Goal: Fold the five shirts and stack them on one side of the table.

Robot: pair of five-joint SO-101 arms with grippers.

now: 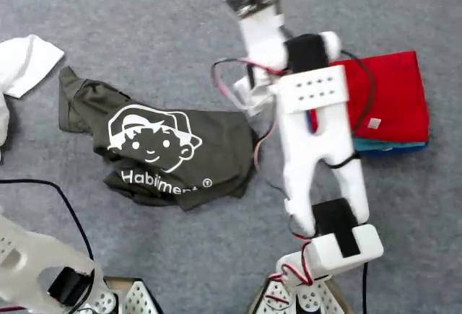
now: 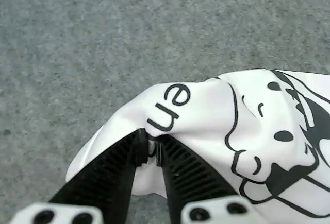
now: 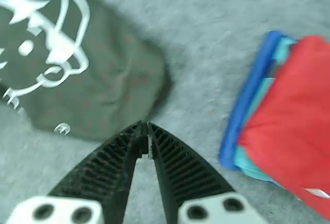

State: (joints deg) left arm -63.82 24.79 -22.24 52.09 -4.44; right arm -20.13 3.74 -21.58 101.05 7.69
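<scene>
A dark green shirt (image 1: 170,151) with a white cartoon print lies crumpled left of centre; the right wrist view has it (image 3: 98,80) beyond the fingertips. A folded stack with a red shirt (image 1: 390,97) on top of teal and blue ones rests at the right (image 3: 289,131). My right gripper (image 3: 148,131) is shut with nothing in it, over bare table between the green shirt and the stack. A white shirt (image 1: 25,61) lies at the far left edge. My left gripper (image 2: 150,144) is shut on a fold of the white shirt (image 2: 216,121), which carries a black cartoon print.
Grey felt (image 1: 144,32) covers the table. The right arm (image 1: 317,141) spans the middle right from its base at the front edge. The left arm's base (image 1: 43,271) sits at the front left corner, with a black cable (image 1: 68,206) curving beside it.
</scene>
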